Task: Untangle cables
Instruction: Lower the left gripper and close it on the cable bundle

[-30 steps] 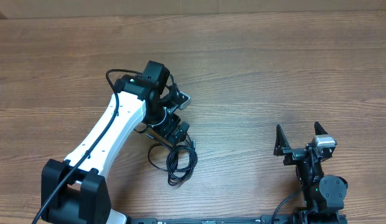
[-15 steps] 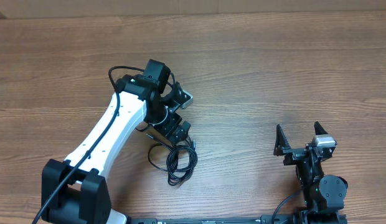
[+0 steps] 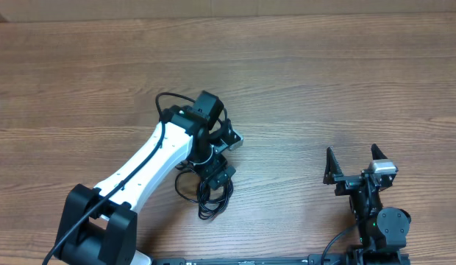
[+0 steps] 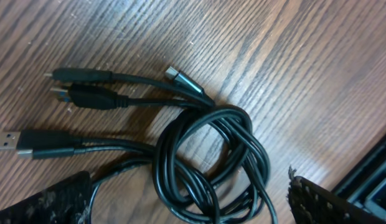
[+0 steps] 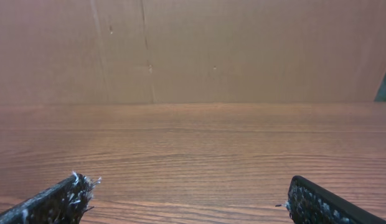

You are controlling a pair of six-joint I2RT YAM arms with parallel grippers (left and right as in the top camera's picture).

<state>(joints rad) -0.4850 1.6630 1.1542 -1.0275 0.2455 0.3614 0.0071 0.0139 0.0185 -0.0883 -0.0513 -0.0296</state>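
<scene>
The cables (image 3: pixel 212 194) lie as a tangled coil of thin black cords on the wood table, front of centre. In the left wrist view the coil (image 4: pixel 208 155) is looped and knotted, with several plug ends (image 4: pixel 81 76) fanned out to its left. My left gripper (image 3: pixel 228 157) is open right over the far end of the coil. In its wrist view the gripper (image 4: pixel 187 208) has one fingertip (image 4: pixel 47 200) on each side of the loops and grips nothing. My right gripper (image 3: pixel 353 166) is open and empty at the front right, apart from the cables, and its wrist view (image 5: pixel 190 205) shows only bare table and the cardboard wall.
The wood table (image 3: pixel 323 81) stretches around the coil. A brown cardboard wall (image 5: pixel 193 50) stands along the far edge. The white left arm (image 3: pixel 151 158) reaches in from the front left. A thicker black robot cable (image 3: pixel 165 99) loops beside the left wrist.
My left arm has moved to the right and a little toward the front, bringing the open gripper over the coil. The cables and the right arm have not moved.
</scene>
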